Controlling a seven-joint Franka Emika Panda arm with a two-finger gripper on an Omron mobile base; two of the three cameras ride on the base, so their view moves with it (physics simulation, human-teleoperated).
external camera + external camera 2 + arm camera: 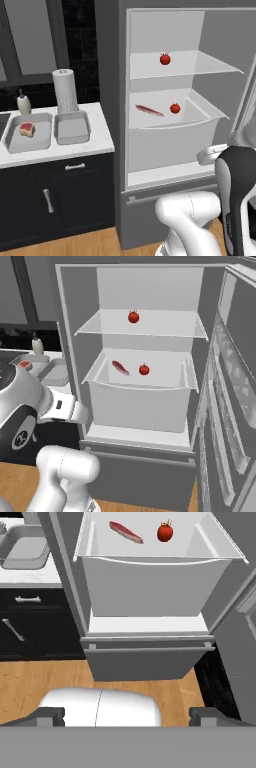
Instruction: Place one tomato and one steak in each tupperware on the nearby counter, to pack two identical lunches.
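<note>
On the white counter point(100, 132) stand two grey tupperwares. The left tupperware point(15, 142) holds a steak point(27, 129); the right tupperware point(72, 127) holds nothing. In the open fridge, one tomato point(165, 59) rests on the upper glass shelf. A second steak point(149, 110) and a second tomato point(174, 108) lie on the shelf point(165, 142) below. In the hand view that steak point(126, 532) and tomato point(165, 532) sit far ahead of my gripper point(127, 717), which is open with nothing between its fingers.
A paper towel roll point(65, 90) and a soap bottle point(23, 102) stand behind the tupperwares. The fridge door point(230, 406) hangs open on the right with its shelves. Dark cabinets point(55, 200) sit under the counter, above a wooden floor point(40, 682).
</note>
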